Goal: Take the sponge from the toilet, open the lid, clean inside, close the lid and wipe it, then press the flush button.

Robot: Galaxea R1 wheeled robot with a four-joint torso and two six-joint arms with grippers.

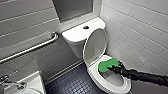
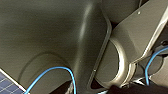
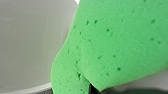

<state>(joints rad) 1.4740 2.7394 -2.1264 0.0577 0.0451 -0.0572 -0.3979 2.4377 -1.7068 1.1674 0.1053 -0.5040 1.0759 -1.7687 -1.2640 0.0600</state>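
Reaching in from the right, the black right arm holds its gripper (image 1: pixel 114 68) over the open bowl of the toilet (image 1: pixel 97 77), and its fingers are closed on the right edge of the sponge (image 1: pixel 107 65). That bright green sponge sits at the far end of the bowl opening, just below the lower edge of the lid (image 1: pixel 95 46), though I cannot tell whether it touches the ceramic. Up close from the right wrist, the sponge (image 3: pixel 120 40) looks pitted with small holes, with a pale curved surface beside it. The lid stands raised, leaning back against the tank, and the flush button (image 1: pixel 86 27) shows as a small dark round spot in the middle of the tank top. A metal grab bar (image 1: pixel 35 47) runs along the grey left wall, a white sink (image 1: pixel 35 81) sits at the near left, and the floor (image 1: pixel 72 83) is dark blue and tiled.
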